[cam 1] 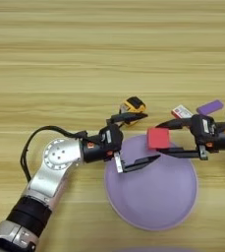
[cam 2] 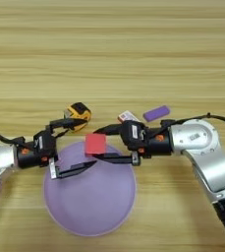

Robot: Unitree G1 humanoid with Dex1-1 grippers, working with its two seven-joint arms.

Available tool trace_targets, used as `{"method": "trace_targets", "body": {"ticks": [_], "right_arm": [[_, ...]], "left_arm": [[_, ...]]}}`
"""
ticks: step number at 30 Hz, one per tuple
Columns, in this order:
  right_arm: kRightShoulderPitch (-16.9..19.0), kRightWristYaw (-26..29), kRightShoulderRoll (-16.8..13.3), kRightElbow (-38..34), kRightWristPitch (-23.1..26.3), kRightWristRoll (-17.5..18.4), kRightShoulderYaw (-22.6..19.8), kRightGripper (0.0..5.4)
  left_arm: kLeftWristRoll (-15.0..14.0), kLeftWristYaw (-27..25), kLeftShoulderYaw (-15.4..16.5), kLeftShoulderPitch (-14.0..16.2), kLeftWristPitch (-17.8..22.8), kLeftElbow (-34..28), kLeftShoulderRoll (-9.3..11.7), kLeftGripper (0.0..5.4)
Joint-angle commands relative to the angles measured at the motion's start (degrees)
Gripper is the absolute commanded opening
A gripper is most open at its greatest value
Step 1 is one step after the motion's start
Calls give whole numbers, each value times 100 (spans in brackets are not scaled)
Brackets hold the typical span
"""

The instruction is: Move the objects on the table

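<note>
On a broad light-wood table (cam 1: 60, 59) with horizontal grain lines, two robot arms reach inward from either side toward a large round lilac plate (cam 1: 153, 202) near the front. The right gripper (cam 2: 101, 143) comes in from the right and grasps a red cube (cam 2: 95, 144) between its two black fingers — one finger along the cube's upper side, the other along its lower side. The cube sits over the plate's upper edge; whether it is lifted or touching the plate is hard to judge from above. The left gripper (cam 1: 141, 140) reaches in from the left with its fingers spread wide apart and holding nothing: the lower finger lies over the plate's upper left part, while the upper finger points toward a yellow-and-black tape measure (cam 1: 133, 105) lying just beyond the plate's rim, its tip just beside the tape measure. Farther right, behind the right gripper, a small red-and-white box (cam 1: 182, 112) lies on the wood, and just beside it, a little farther back, rests a flat purple block (cam 1: 210, 107) — both clear of the plate.
</note>
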Motion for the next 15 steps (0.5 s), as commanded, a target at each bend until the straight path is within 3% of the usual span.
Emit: {"method": "trace_targets", "body": {"ticks": [1, 15], "right_arm": [[-100, 8, -61, -27, -60, -15, -35, 231], [-114, 22, -58, -74, -70, 19, -41, 231]], "left_arm": [[54, -58, -34, 0, -18, 2, 6, 460], [31, -135, -41, 7, 27, -10, 12, 335]]}}
